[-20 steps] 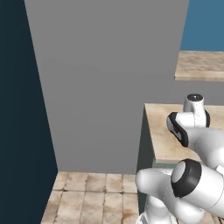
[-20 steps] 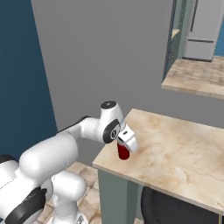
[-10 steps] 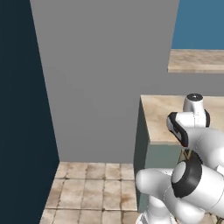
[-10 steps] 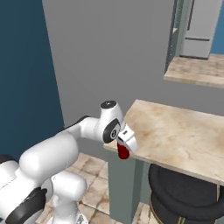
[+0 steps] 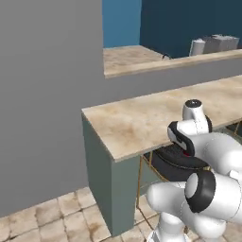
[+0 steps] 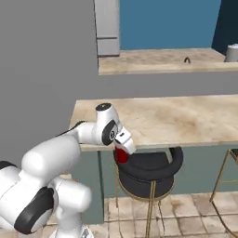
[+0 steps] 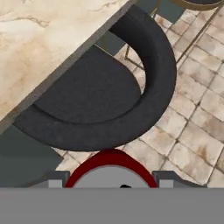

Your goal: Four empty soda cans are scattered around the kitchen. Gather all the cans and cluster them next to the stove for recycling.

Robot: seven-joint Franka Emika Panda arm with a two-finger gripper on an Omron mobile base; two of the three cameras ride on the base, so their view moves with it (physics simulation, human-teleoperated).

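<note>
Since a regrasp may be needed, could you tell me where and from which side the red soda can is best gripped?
Grip the red soda can across its round side wall just below the top rim, coming from above, as the fingers hold it now; its straight, parallel sides suit them.

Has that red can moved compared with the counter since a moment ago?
Yes. The red can, held in the tool, now hangs off the counter edge, above the black stool.

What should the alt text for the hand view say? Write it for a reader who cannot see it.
A red can with a silvery top sits between the tool's fingers at the bottom edge. Beyond it a black stool with a curved backrest stands half under a beige marble counter, on a brown tiled floor.
</note>
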